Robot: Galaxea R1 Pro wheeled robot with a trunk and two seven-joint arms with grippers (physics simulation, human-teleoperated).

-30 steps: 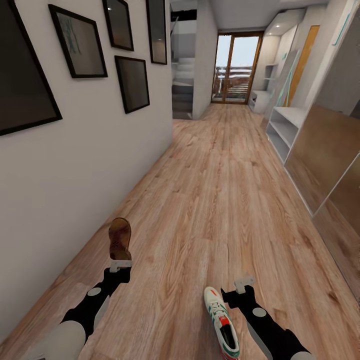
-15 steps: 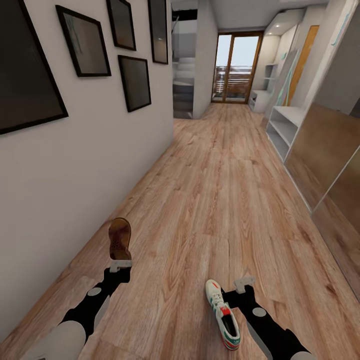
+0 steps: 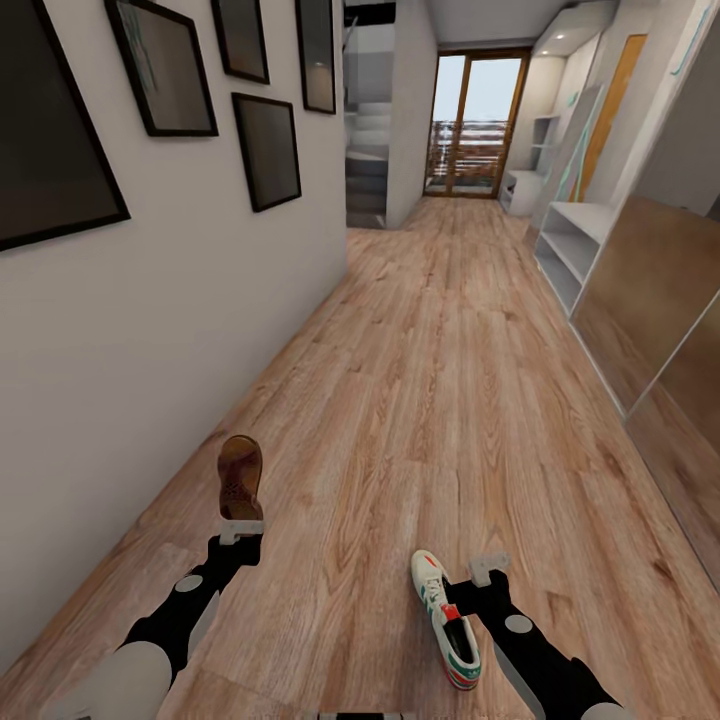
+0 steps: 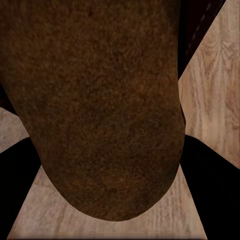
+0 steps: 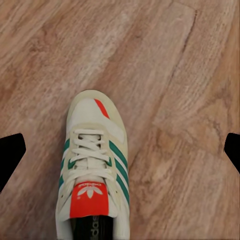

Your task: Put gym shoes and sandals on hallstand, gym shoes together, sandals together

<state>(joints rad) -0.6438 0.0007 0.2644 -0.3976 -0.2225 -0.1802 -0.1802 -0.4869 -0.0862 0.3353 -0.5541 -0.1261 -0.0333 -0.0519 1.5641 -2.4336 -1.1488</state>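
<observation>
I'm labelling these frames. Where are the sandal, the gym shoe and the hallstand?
sandal (image 3: pixel 240 478), head view: on its brown insole.
gym shoe (image 5: pixel 89 192), right wrist view: on its red tongue label.
hallstand (image 3: pixel 588 215), head view: on the pale top surface, at the corridor's right side.

I'm in a home corridor: wood floor (image 3: pixel 440 380), framed pictures (image 3: pixel 265 150) on the wall, stairs (image 3: pixel 368 170), glass doors (image 3: pixel 470 125), mirrored wardrobe (image 3: pixel 650 300).
</observation>
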